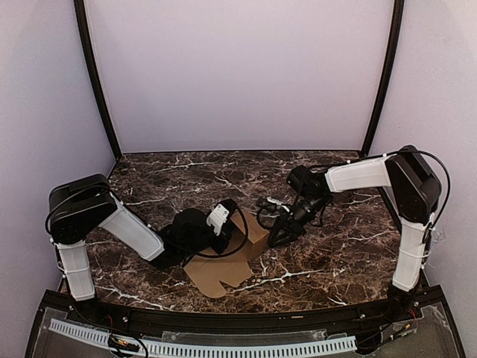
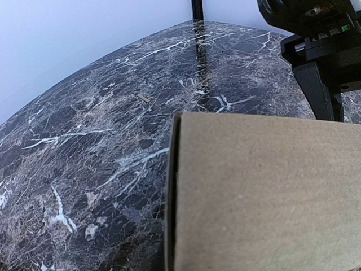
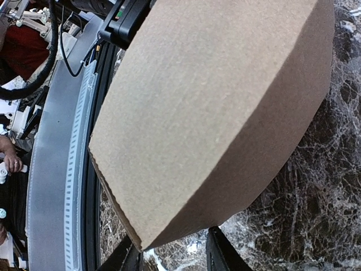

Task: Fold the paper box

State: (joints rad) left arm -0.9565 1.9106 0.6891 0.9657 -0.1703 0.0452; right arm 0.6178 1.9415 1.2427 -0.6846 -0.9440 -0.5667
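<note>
"Where's the paper box point(image 1: 223, 277)?"
"Centre of the table point(image 1: 186, 179), one panel raised. The left gripper point(image 1: 229, 235) is nearest and clenched, apparently on that panel, though its fingers are hidden."
"And the right gripper point(image 1: 282, 235)?"
"Just right of the box, jaws parted, empty."

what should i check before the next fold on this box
1. Jaws of the left gripper closed at the paper box: ok, shut.
2. That gripper really pinching a panel: cannot tell, cardboard hides its fingers in the left wrist view.
3. Jaws of the right gripper ready to take hold: ok, they stand apart with a corner of the box close by.
4. Box fully formed: not ok, the near flaps lie flat on the table.
5. Arms apart from each other: ok, the box sits between the two grippers.
</note>
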